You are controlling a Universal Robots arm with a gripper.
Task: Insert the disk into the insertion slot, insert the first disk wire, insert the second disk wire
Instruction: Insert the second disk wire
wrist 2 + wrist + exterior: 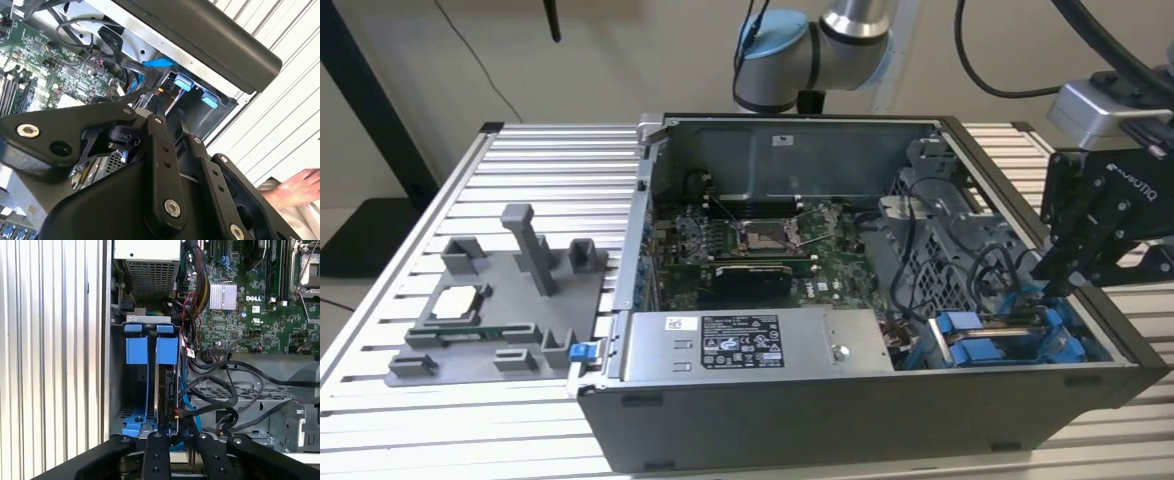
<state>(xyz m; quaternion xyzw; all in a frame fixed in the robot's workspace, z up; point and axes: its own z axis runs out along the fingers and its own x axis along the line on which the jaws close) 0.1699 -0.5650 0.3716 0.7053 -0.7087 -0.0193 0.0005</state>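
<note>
One disk [166, 390] on edge, lengthwise in insertion slot [145, 319]

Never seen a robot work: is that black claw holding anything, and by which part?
It cannot be told. The gripper reaches the end of the disk standing in the insertion slot, beside black cables; any hold is hidden.
</note>
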